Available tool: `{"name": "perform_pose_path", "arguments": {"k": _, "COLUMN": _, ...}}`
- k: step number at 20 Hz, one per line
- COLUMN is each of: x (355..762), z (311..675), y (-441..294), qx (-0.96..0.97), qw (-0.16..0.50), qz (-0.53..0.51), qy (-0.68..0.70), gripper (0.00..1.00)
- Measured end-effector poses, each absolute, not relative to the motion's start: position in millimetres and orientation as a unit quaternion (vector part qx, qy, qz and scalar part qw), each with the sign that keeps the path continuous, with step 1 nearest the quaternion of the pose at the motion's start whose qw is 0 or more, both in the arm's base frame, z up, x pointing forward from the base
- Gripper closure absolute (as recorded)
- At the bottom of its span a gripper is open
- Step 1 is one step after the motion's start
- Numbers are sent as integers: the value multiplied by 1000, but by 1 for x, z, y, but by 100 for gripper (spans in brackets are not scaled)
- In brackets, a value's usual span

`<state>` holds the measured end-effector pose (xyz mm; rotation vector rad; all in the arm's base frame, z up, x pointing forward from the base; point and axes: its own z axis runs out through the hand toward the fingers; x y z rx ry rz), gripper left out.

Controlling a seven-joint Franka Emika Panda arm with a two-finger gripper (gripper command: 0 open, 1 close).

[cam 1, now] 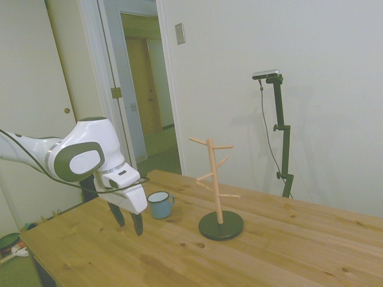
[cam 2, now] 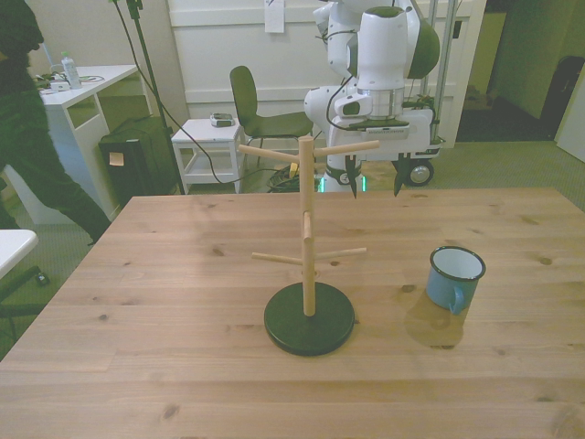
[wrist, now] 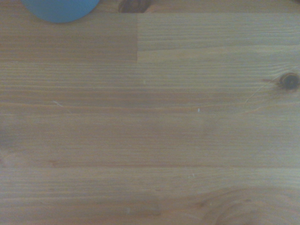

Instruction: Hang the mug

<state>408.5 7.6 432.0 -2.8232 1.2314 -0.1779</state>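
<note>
The light-blue mug point(cam 1: 160, 205) point(cam 2: 454, 279) stands upright on the wooden table point(cam 2: 164, 302), handle toward the near edge, on the front view's right. The wooden peg stand point(cam 1: 216, 179) point(cam 2: 307, 240) on its dark round base rises mid-table, well taller than the mug. My gripper point(cam 1: 127, 222) point(cam 2: 376, 183) hovers above the table near its far edge, open and holding nothing, a short way from the mug and not touching it. In the wrist view a blurred blue piece of the mug point(wrist: 58, 8) shows at the picture's edge over bare planks.
A person point(cam 2: 23, 119) in dark clothes stands off the table at the front view's left. Behind the far edge are a green chair point(cam 2: 260, 110), a small white side table point(cam 2: 208, 146) and the robot's base cart point(cam 2: 411, 128).
</note>
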Motion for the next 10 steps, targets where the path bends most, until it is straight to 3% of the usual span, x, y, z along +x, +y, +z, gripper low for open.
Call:
{"name": "perform_pose_path", "arguments": {"k": 5, "x": 419, "z": 443, "y": 7, "qx": -912, "qw": 35, "qz": -61, "qy": 405, "gripper": 0}}
{"name": "perform_pose_path", "arguments": {"k": 10, "x": 461, "z": 480, "y": 21, "qx": -884, "qw": 49, "qz": -72, "qy": 460, "gripper": 0}}
